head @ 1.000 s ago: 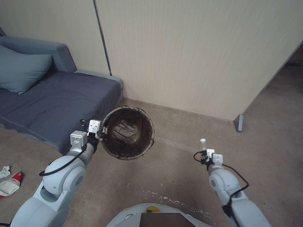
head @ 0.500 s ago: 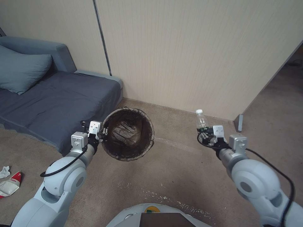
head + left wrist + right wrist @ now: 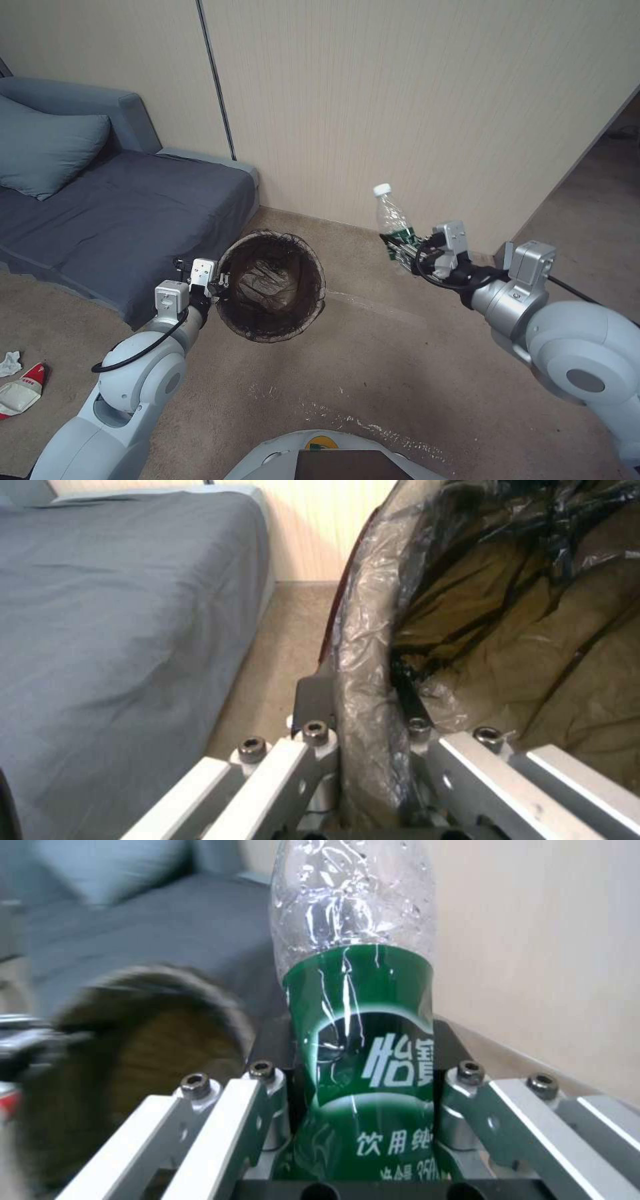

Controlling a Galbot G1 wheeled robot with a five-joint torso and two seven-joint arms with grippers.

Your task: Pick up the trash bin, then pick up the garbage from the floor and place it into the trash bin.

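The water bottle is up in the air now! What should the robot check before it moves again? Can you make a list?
1. Bottle held tight: ok. The right end effector is shut on the green label of the water bottle.
2. Bin held: ok. The left end effector clamps the rim of the trash bin.
3. Bin mouth open: ok. The dark bag lines it, with room inside.
4. Bottle above the bin: not ok. It hangs off to the robot's right of the bin, near the wall.
5. Cap on: ok in the head view; whether it is tight, cannot tell.
6. More litter left: not ok. A crushed paper cup and a tissue lie on the floor.
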